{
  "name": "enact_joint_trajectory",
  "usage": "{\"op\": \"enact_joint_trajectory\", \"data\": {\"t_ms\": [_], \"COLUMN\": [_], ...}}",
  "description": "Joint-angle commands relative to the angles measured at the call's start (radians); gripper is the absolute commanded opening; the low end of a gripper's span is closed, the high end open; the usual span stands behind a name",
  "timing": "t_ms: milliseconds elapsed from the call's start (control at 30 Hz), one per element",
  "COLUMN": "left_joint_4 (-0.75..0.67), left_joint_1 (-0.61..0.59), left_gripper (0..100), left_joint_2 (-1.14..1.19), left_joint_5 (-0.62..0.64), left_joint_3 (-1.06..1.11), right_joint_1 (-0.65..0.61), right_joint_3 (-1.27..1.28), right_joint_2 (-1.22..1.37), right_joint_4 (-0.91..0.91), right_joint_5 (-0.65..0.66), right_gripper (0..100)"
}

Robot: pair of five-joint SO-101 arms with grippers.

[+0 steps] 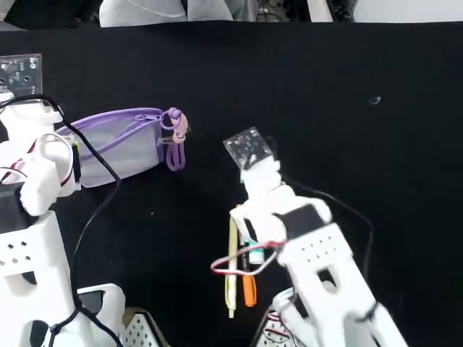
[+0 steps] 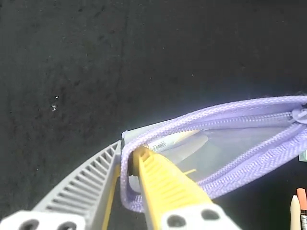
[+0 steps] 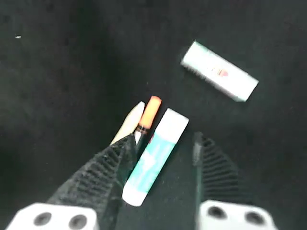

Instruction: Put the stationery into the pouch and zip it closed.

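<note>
My right claw (image 3: 163, 139) is hanging closest. Its two dark ribbed fingers (image 3: 103, 177) are standing spread apart and straddling a blocky white-and-teal stick (image 3: 152, 160) that is lying flat on the matte black table (image 3: 62, 62), so I am gripping nothing there. Just beside the stick, a pale pointed pencil (image 3: 129, 122) and a round-tipped orange pen (image 3: 150, 110) are lying side by side. This cluster is sitting near the table's front edge, about midway along it. A white rectangular block (image 3: 219, 72) is lying apart from them, toward the table's middle. My left claw (image 2: 127, 153) is pinching one end of the pouch (image 2: 230, 120): the yellow ridged finger (image 2: 163, 182) is sitting inside the mouth and the grey ridged finger (image 2: 91, 177) outside, with the purple woven zip tape caught between them. The pouch is lying near the table's left edge with its soft frosted walls gaping. A looped purple-and-pink pull (image 1: 173, 134) is resting at the end away from my left claw.
</note>
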Motion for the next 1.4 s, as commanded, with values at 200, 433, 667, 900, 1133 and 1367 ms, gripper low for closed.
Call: {"op": "enact_joint_trajectory", "data": {"t_ms": [200, 433, 667, 900, 1133, 1367], "left_joint_4": [-0.003, -0.003, -0.003, -0.003, -0.003, -0.003], "left_joint_1": [-0.001, 0.001, 0.001, 0.001, 0.001, 0.001], "left_gripper": [3, 3, 3, 3, 3, 3], "left_joint_2": [0.017, 0.015, 0.015, 0.015, 0.015, 0.015], "left_joint_5": [0.006, 0.006, 0.006, 0.006, 0.006, 0.006], "left_joint_3": [0.062, 0.062, 0.062, 0.062, 0.062, 0.064], "right_joint_1": [-0.003, -0.123, -0.092, -0.005, 0.017, 0.018], "right_joint_3": [-0.14, -0.137, -0.163, -0.236, -0.278, -0.278], "right_joint_2": [0.389, 0.476, 0.576, 0.717, 0.823, 0.829], "right_joint_4": [-0.13, -0.213, -0.249, -0.244, -0.242, -0.242], "right_joint_5": [-0.114, -0.123, -0.201, -0.201, -0.198, -0.195], "right_gripper": [15.2, 15.2, 15.2, 15.2, 14.8, 4.2]}}
